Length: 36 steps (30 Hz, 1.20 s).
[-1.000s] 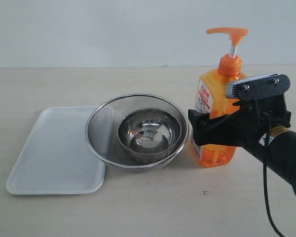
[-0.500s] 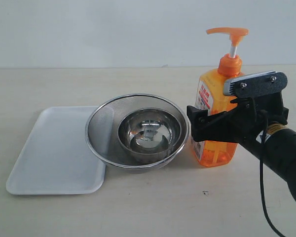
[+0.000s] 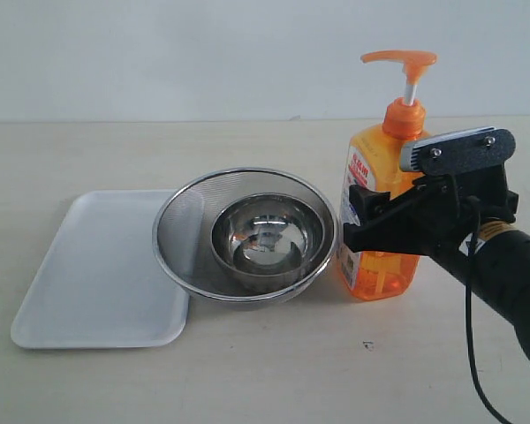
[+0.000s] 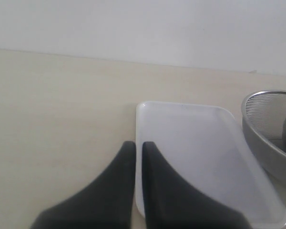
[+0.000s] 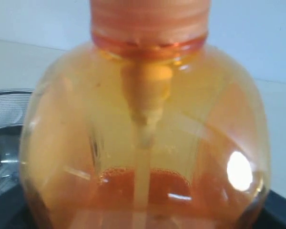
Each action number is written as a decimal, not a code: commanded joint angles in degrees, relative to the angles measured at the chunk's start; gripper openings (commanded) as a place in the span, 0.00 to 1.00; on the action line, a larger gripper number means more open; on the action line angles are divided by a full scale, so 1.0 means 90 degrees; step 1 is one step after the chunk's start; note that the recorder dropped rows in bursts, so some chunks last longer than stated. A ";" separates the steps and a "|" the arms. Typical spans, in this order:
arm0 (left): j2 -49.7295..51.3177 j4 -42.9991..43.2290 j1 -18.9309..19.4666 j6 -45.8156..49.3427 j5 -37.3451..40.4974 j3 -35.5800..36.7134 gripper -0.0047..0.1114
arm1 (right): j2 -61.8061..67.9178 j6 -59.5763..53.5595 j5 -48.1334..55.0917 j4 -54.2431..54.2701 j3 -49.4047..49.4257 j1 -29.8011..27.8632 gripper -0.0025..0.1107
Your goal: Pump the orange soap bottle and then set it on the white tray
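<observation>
Exterior view has the right pincer (image 3: 357, 219) pinching the orange soap bottle (image 3: 382, 157) between its jaws at mid-body, likely steadying it for pumping, with the white tray (image 3: 88, 265) right up against the strainer (image 3: 181, 234).

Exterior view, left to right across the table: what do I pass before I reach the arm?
white tray → steel mesh strainer → orange soap bottle. The steel bowl sits inside the strainer, so it has no place of its own.
</observation>
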 commanded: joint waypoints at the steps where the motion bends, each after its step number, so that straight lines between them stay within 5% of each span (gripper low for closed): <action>1: -0.0007 -0.0070 0.0018 -0.0036 -0.0016 0.0019 0.08 | -0.0017 -0.0032 -0.0038 -0.0026 -0.0018 0.0006 0.39; 5: -0.0007 -0.0070 0.0018 -0.0036 -0.0016 0.0019 0.08 | -0.0017 -0.0045 -0.0010 0.0017 -0.0018 0.0006 0.38; 10: -0.0007 -0.0070 0.0018 -0.0036 -0.0016 0.0019 0.08 | -0.0017 -0.0123 0.0036 0.0017 -0.0018 0.0006 0.02; 36: -0.0007 -0.0070 0.0018 -0.0036 -0.0016 0.0019 0.08 | -0.0017 -0.1946 0.0037 0.0575 -0.0064 0.0006 0.02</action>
